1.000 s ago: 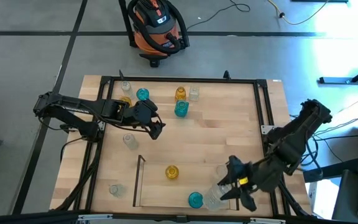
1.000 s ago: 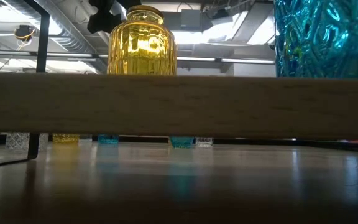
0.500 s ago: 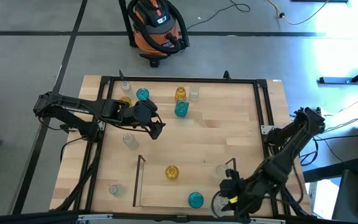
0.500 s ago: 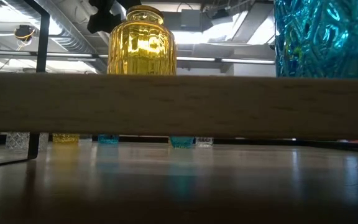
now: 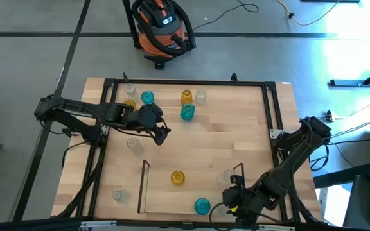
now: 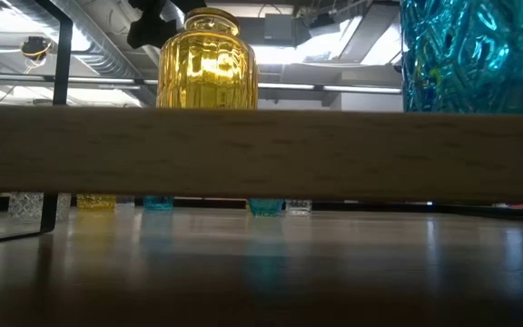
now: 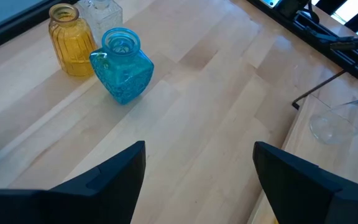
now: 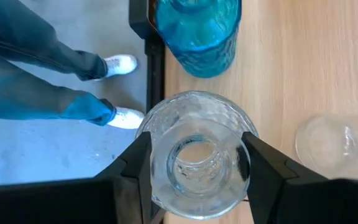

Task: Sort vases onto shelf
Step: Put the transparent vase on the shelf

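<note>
My right gripper is clamped around a clear vase, one finger on each side of its neck, just above the round, dimpled body, and I am holding it over the shelf's near edge, by the table's near right corner, where the floor and a person's shoes show just beyond the rail. A teal vase stands on the shelf boards just beside it, and another clear vase sits near on the other side. I judge this piece to be light but hard, slick and brittle: the glass gives nothing under my fingers, so any extra squeeze could crack it and too little could let it slip. The neck, just above the belly, seems the right place to hold, with the mouth facing up as it does now. An amber vase stands further in on the shelf. My left gripper hangs with its fingers spread wide and holding nothing, over bare boards left of the table's middle, and from it I look toward a squarish teal vase, an amber vase and a clear one grouped near the far edge. Those I would likewise take by the thin neck, not across the body.
</note>
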